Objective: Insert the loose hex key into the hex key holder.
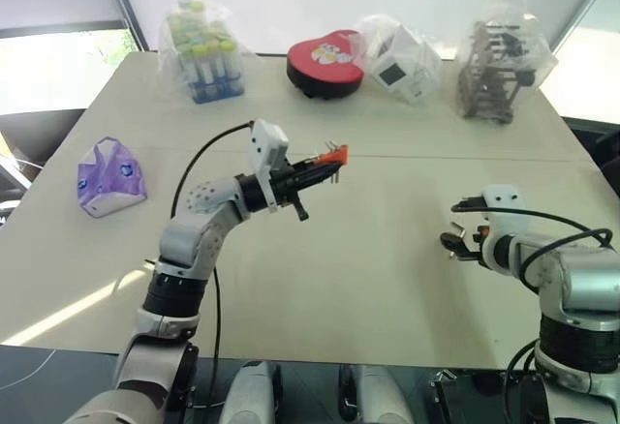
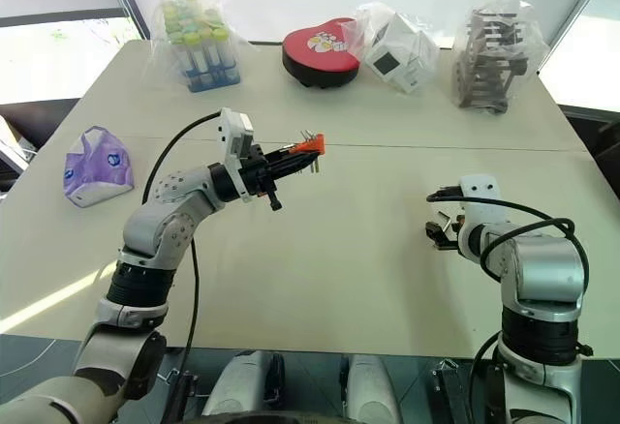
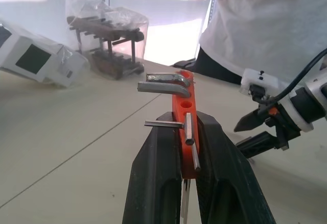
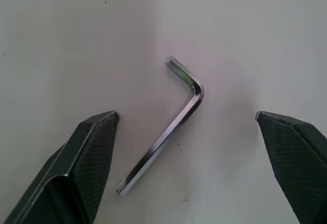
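Pale beige table (image 1: 387, 298) before bright windows (image 1: 58, 51)

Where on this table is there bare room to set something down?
The near middle of the table, between the left gripper holding the hex key holder and the right gripper, is bare. The far edge is crowded with bagged items; the purple-and-white pouch sits at left.

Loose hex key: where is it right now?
The loose hex key lies flat on the table on the robot's right side, between the open fingers of the right gripper in the right wrist view, not yet gripped.
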Tool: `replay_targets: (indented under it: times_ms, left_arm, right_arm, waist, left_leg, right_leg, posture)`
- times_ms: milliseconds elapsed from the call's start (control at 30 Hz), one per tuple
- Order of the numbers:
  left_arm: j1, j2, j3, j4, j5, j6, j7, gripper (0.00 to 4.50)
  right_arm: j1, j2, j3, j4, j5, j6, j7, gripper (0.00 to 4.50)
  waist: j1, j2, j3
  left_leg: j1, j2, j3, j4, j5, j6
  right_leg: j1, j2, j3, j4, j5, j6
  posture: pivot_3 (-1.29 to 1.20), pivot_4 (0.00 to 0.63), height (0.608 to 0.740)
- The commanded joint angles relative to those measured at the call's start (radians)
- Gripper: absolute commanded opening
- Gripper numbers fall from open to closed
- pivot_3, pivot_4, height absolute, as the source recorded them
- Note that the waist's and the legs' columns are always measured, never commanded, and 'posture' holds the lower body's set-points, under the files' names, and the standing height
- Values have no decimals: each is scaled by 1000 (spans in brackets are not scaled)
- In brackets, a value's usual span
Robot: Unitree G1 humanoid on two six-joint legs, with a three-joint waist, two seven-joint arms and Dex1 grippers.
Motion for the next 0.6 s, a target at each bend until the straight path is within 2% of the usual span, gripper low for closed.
replay_targets:
  times_ms: [33, 233, 267, 400, 467, 567, 600]
  left_arm:
    - [-11, 4, 10, -29, 0, -22, 9, 0]
    - [-17, 8, 19, -24, 5, -26, 27, 0]
    - [-17, 9, 19, -24, 5, -27, 29, 0]
    - [-20, 10, 21, -19, 6, -31, 35, 0]
    - [-24, 8, 23, -15, 6, -33, 39, 0]
    - [-32, 3, 22, -11, -1, -29, 43, 0]
    - [-36, 1, 20, -11, -4, -25, 43, 0]
  right_arm:
    - [-24, 14, -40, 45, 46, 7, -71, 3568]
    - [-25, 9, -60, 87, 172, 7, -170, 371]
    - [-25, 4, -62, 91, 199, 7, -188, 83]
    - [-43, -19, -58, 48, 271, 7, -207, 83]
    - [-76, 18, -69, -24, 239, -11, -211, 83]
    - [-58, 36, -20, -102, 216, -282, -159, 83]
    - [-40, 50, 4, -124, 212, -433, -107, 83]
  waist:
    - [0, 0, 0]
    - [2, -1, -1]
    - [2, -1, -1]
    - [1, -1, -1]
    - [0, -1, -1]
    - [-4, 0, -1]
    - [-4, 0, -1]
  left_leg:
    - [0, 0, 0, 0, 0, 0]
    - [0, 0, 0, 0, 0, 0]
    - [0, 0, 0, 0, 0, 0]
    - [0, 0, 0, 0, 0, 1]
    - [0, 0, 0, 0, 0, 1]
    - [0, 0, 0, 0, 0, 1]
    - [0, 0, 0, -1, 0, 1]
  right_leg:
    - [0, 0, 0, 0, 0, 0]
    - [1, 0, 0, -1, 0, 0]
    - [1, 0, 0, -1, 0, 0]
    - [1, 0, 0, -1, 0, 0]
    - [1, 0, 0, -1, 0, 0]
    - [0, 0, 0, 0, 0, 0]
    - [0, 1, 0, 0, 0, 0]
  posture:
    - [0, 150, 740]
    - [0, 150, 740]
    - [0, 150, 740]
    - [0, 150, 740]
    - [0, 150, 740]
    - [0, 150, 740]
    - [0, 150, 740]
